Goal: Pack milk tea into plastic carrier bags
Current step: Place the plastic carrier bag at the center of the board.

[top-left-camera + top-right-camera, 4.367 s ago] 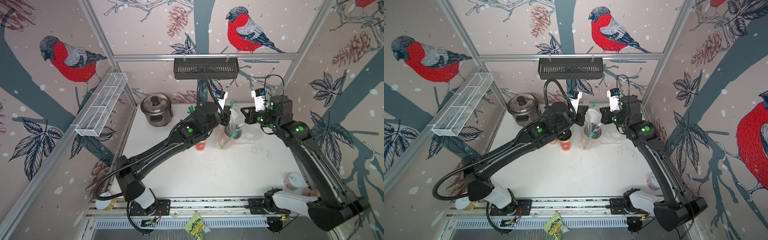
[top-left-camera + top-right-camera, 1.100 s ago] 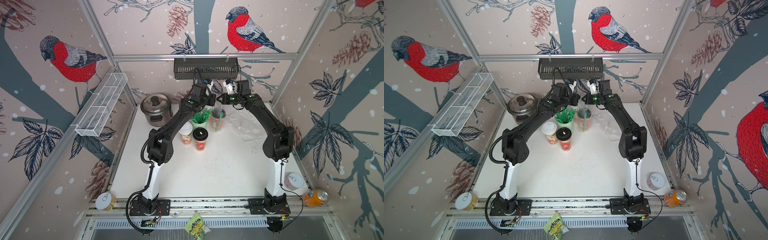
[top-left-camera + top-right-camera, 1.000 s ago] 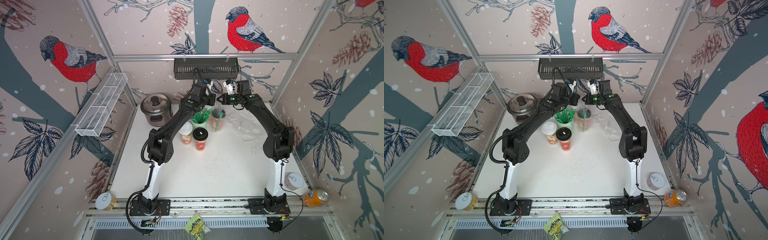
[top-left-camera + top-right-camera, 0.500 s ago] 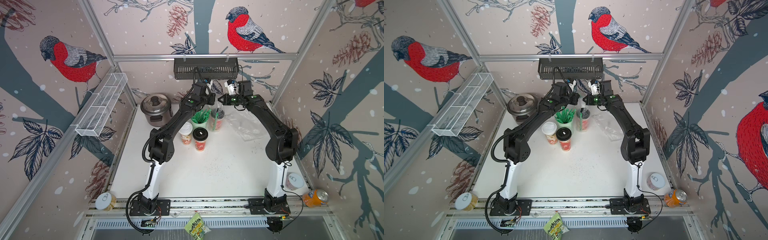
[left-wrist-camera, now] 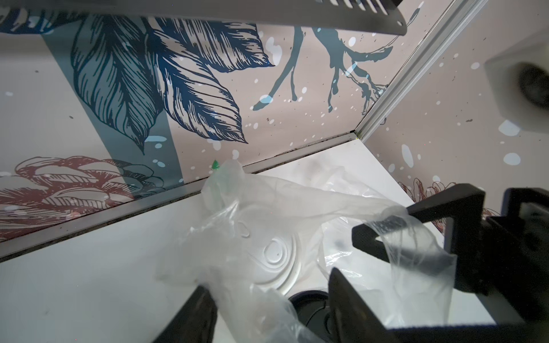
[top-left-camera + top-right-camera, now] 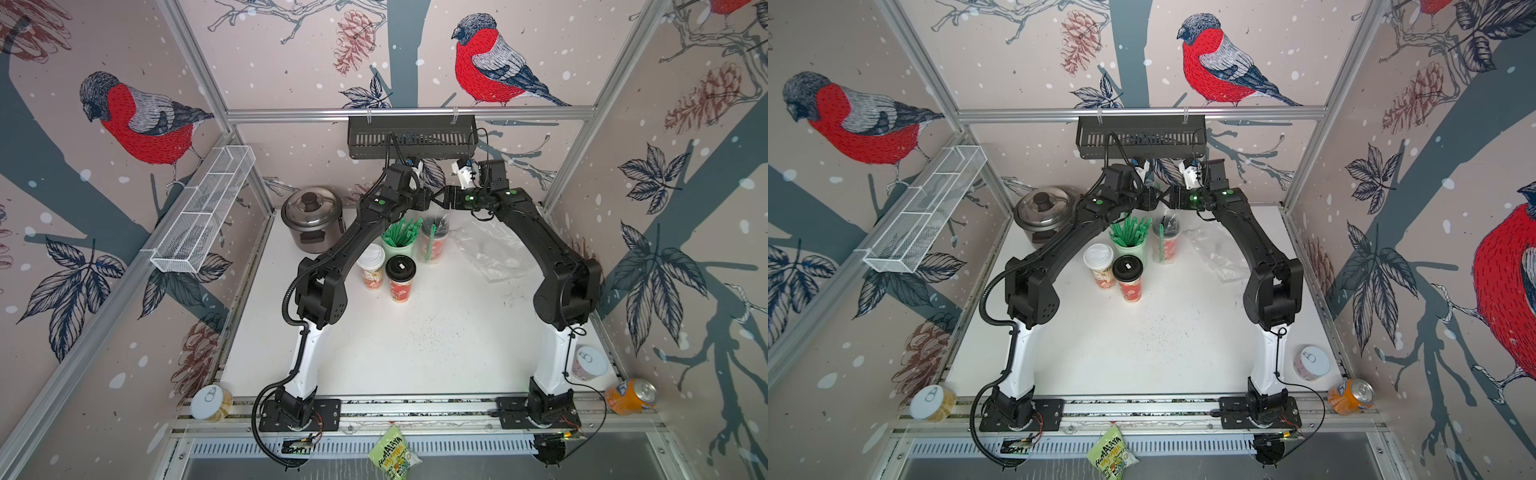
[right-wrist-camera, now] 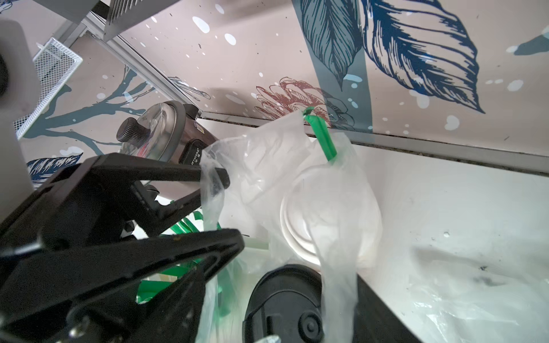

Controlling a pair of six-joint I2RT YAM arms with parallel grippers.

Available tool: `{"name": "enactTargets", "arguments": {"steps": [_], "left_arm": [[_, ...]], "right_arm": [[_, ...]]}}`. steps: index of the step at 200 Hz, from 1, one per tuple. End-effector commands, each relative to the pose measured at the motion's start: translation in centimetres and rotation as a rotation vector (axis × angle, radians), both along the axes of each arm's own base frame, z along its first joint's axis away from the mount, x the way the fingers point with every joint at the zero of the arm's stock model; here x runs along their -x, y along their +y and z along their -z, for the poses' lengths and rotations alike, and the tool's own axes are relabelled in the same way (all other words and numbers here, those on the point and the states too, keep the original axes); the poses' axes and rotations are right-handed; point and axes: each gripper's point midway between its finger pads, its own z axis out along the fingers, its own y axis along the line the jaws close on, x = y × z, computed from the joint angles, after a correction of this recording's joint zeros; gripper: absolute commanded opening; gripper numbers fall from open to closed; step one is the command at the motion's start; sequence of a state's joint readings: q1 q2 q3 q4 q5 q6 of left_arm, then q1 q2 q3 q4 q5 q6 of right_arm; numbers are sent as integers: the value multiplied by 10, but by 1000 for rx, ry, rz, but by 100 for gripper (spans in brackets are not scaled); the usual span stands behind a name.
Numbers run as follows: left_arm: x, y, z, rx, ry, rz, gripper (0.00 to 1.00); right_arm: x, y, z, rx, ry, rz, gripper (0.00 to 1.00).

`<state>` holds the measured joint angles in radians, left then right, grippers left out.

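Two milk tea cups, one white-lidded and one black-lidded, stand inside a clear plastic carrier bag at the back of the table. My left gripper and right gripper meet tip to tip just above it. Both are open, and the bag's handles hang loosely over their fingers. Two more milk tea cups stand outside the bag, one with a white lid and one with a black lid. A second carrier bag lies flat to the right.
A pale green cup of green straws stands right beside the bagged cups, and a rice cooker sits at the back left. A black shelf basket hangs just above the grippers. Cans stand at the front corners.
Both grippers have gone from shut on the bag's handles to open, and the handles now hang slack on their fingers. The arms have moved back and down, setting the bagged cups down at the back.
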<state>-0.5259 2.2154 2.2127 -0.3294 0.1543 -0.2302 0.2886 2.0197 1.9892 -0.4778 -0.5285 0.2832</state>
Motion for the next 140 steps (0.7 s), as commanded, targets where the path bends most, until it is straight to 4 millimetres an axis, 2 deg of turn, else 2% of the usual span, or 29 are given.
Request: {"name": "enactTargets", "arguments": {"steps": [1,33,44,69,111,140], "left_arm": [[5,2,-15,0,-23,9,62],[7,5,-26,2,-42,2,75],[8,6,-29,4,-44,1,85],[11,7,-32,5,-42,5,97],[12,11,-27,-33,-24,-6,97],[16,25,-39,-68,-40,-46,96]], "right_arm": [[3,-4,-7,19,-23,12,82],[11,-13,-13,35,-37,36,90],[14,-16,-16,34,-39,44,92],[21,-28,-20,37,-41,66,94],[38,-53,-23,54,-42,115,96],[56,-97,-23,72,-13,201,94]]}}
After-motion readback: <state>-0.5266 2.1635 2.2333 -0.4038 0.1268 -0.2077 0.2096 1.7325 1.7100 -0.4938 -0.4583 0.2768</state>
